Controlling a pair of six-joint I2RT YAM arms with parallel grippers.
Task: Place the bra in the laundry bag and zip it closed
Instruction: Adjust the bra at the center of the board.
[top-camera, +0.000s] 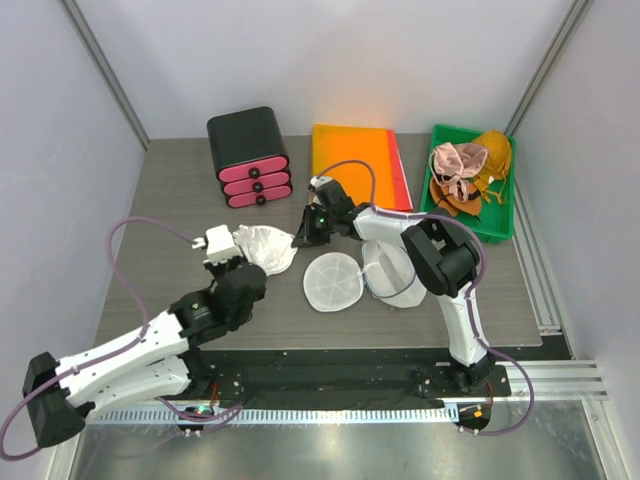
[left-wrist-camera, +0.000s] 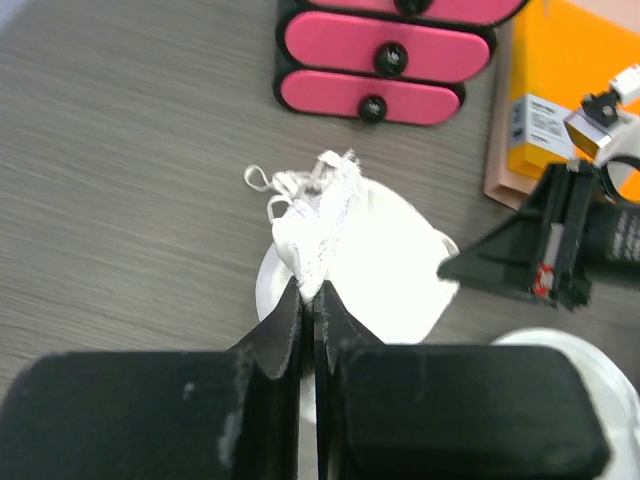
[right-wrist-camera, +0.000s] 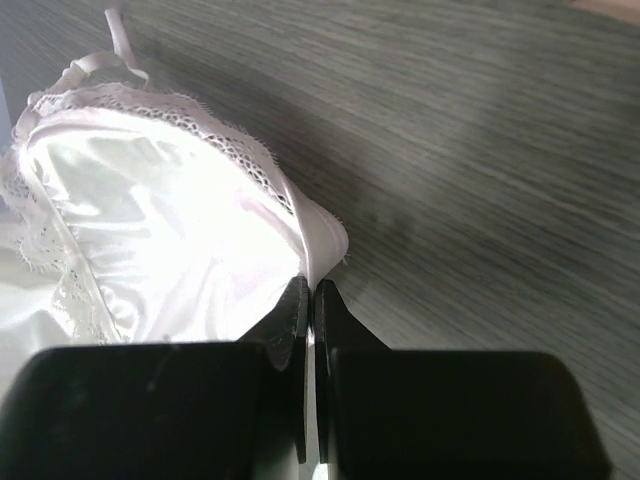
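1. The bra (top-camera: 268, 248) is white with a lace border. It is on the left half of the table (top-camera: 180, 200), in front of the black drawer unit (top-camera: 248, 157) with three pink drawers.
2. The left gripper (left-wrist-camera: 312, 292) has its jaws pressed together on the lace border of the bra, at the side nearer to the arm bases. Only a thin line of cloth shows between the fingers.
3. The right gripper (right-wrist-camera: 310, 290) pinches the smooth edge of one cup in the same way, with the jaws almost touching. It reaches the bra from the right side.
4. The bra is therefore held between the two grippers. The side in the left gripper is lifted off the table.
5. The laundry bag (top-camera: 333, 282) lies open on the table, just to the right of the bra. Its two round mesh halves are side by side (the right half is partly hidden behind the right arm). The bra is not inside it.
6. At the far edge there is an orange folder (top-camera: 355, 165). To the right of it is a green tray (top-camera: 441, 137) with pink and brown clothes (top-camera: 462, 170) in it.
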